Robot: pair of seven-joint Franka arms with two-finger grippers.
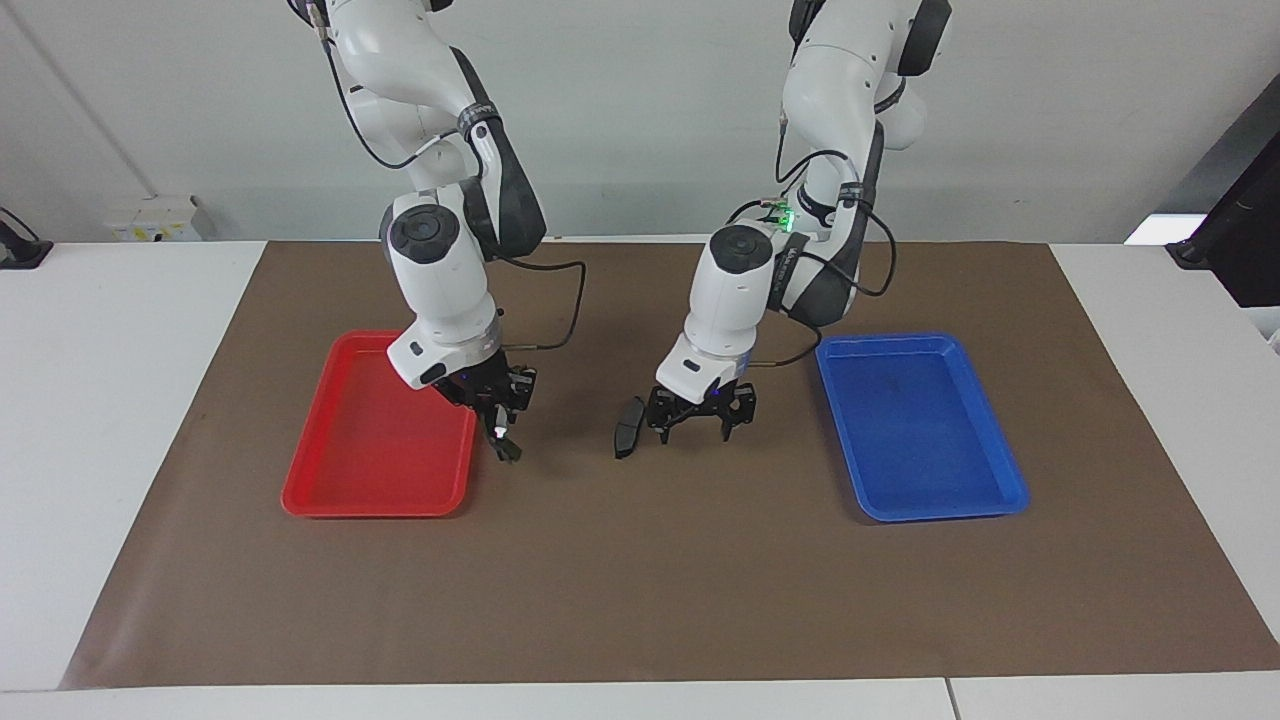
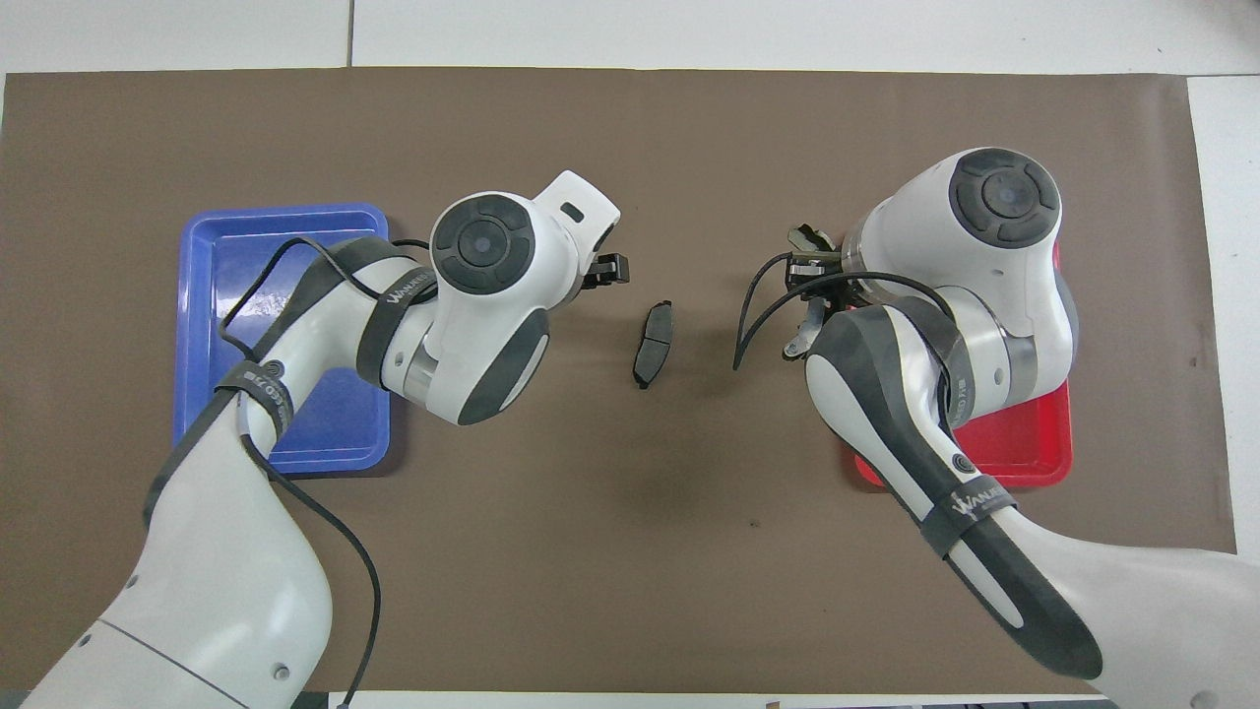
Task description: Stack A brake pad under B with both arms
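Facing view: the A brake pad (image 1: 628, 427) is seen lying on the brown mat (image 1: 640, 580), just beside the left gripper (image 1: 700, 425), whose jaws are spread. B (image 1: 507, 446) is pinched by the right gripper (image 1: 500, 432) beside the red tray (image 1: 300, 480).

Overhead view: the pad is seen alone between both arms; the blue tray (image 2: 212, 295) is partly covered by the left arm.

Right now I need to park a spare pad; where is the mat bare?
Bare: the blue tray, and the mat strip from the trays to the edge farthest from the robots. Crowded: between it and the red tray, where A brake pad lies beside the left end effector and the right end effector holds B.
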